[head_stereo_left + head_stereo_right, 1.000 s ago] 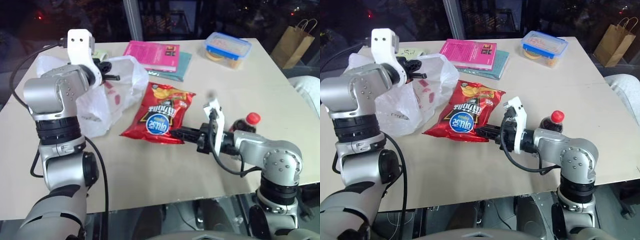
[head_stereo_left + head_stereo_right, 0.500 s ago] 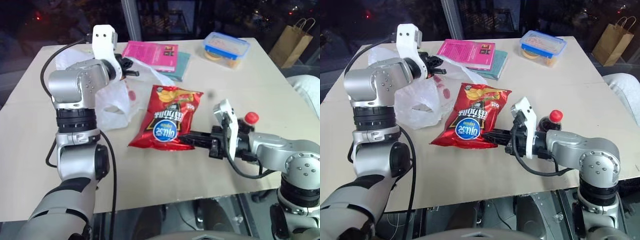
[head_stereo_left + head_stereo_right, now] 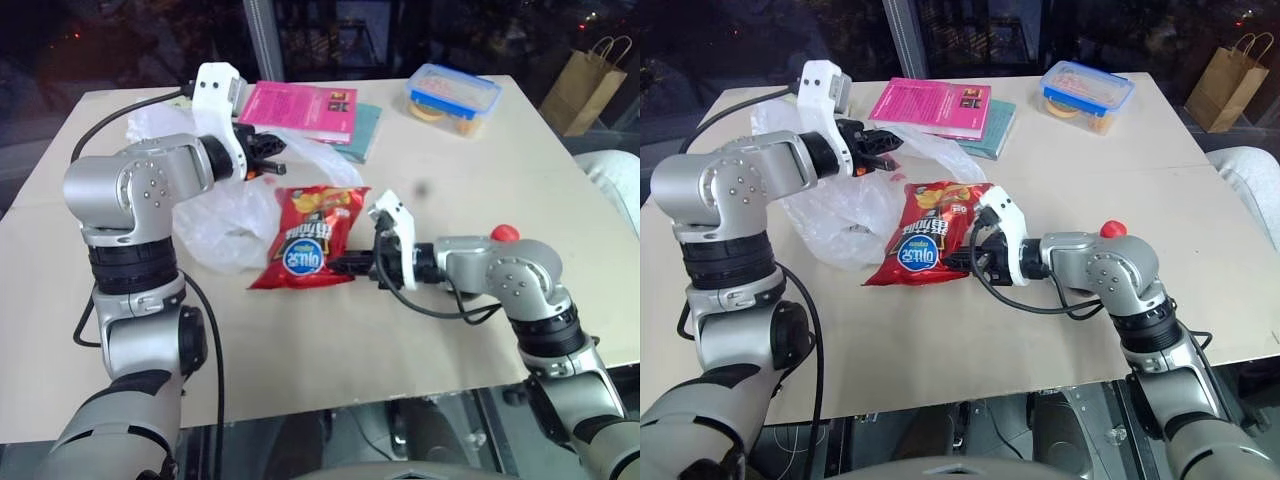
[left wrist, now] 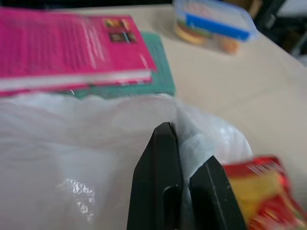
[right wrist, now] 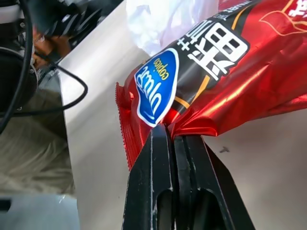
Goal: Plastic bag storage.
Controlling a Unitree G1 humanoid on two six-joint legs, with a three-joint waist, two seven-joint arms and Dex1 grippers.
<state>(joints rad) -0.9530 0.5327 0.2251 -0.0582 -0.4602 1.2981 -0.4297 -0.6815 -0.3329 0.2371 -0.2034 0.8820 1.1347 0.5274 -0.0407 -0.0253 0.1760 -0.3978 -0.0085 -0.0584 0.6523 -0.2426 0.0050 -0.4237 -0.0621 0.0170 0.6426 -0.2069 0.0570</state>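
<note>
The left tool (image 3: 883,147) is clamped on the upper edge of the large, thin, translucent white plastic bag (image 3: 845,205), which slumps on the beige bench (image 3: 940,340) beside a pink book (image 3: 932,105). The right tool (image 3: 958,262) pinches the lower edge of the red crinkly snack packet (image 3: 923,243), just beside the bag.

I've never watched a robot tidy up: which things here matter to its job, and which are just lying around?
In the job: thin translucent white plastic bag, red foil snack packet, left pincer, right pincer.

Lying about: pink book, teal book, blue-lidded clear food box, red-capped bottle.
</note>
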